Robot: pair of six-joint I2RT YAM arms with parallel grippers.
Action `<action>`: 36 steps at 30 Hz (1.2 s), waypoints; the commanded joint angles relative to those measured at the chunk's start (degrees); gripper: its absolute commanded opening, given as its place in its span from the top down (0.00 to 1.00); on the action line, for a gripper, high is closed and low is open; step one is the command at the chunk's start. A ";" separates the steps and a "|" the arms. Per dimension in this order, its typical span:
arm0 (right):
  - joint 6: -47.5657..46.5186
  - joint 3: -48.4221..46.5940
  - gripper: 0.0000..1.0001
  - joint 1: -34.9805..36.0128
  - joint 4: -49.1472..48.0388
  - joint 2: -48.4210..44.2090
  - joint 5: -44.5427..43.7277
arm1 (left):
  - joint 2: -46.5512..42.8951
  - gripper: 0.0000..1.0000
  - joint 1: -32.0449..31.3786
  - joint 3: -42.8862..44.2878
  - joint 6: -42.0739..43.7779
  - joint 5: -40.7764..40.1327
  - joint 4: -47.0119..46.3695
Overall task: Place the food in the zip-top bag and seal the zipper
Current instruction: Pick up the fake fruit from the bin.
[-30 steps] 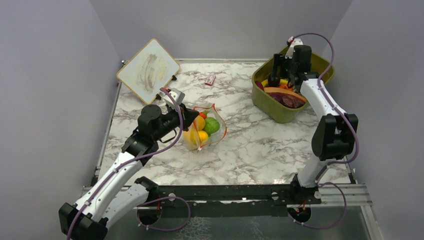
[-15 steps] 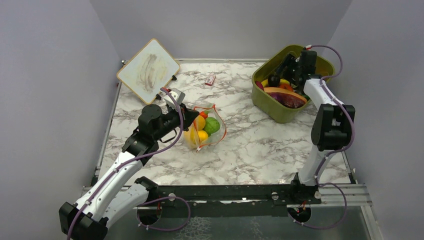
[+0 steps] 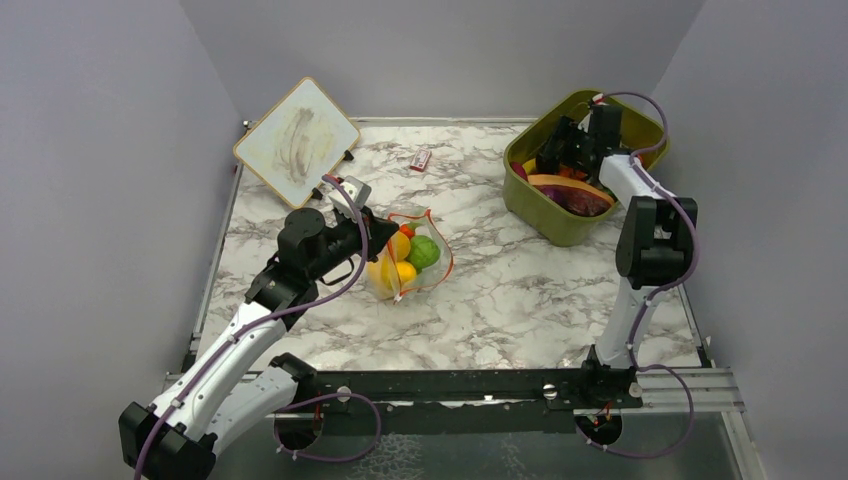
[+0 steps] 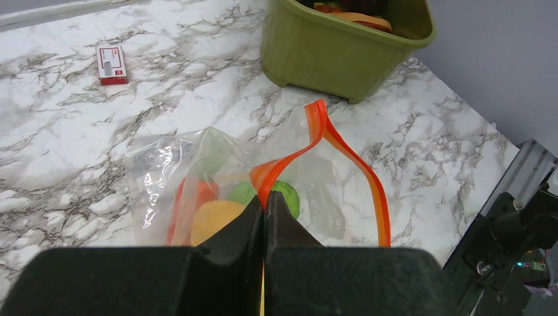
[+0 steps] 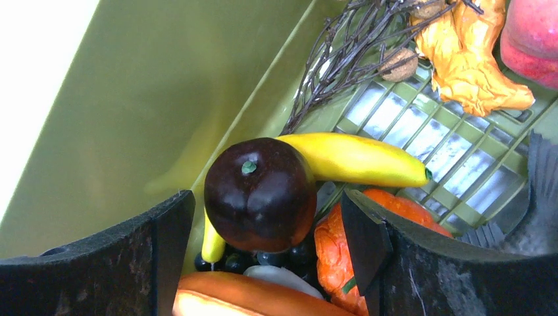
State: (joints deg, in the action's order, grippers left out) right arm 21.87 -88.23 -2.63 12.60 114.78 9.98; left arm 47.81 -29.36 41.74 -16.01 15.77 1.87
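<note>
My right claw (image 5: 266, 197) open, jaws astride dark purple apple (image 5: 260, 191), no contact yet. Looks hard, glossy, light; likely slippery. Pinch across its widest middle. My left claw (image 4: 264, 201) clamped on zipper (image 4: 318, 117).

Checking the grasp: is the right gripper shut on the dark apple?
No, the right gripper is open, its fingers standing apart on either side of the dark apple in the olive tub.
</note>
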 commanded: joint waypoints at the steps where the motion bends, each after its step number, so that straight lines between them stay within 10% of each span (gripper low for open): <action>1: -3.62 -3.00 0.17 0.00 -0.01 2.70 1.35 | -0.33 1.00 0.01 0.50 0.19 0.03 -2.31; 36: -8.25 4.07 0.50 0.08 -1.03 -9.79 1.13 | -0.55 1.00 0.01 0.45 0.01 0.00 -2.30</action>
State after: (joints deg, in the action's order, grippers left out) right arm 14.15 -86.24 -2.63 11.97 109.80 11.44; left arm 47.81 -29.36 41.74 -16.01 15.77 1.87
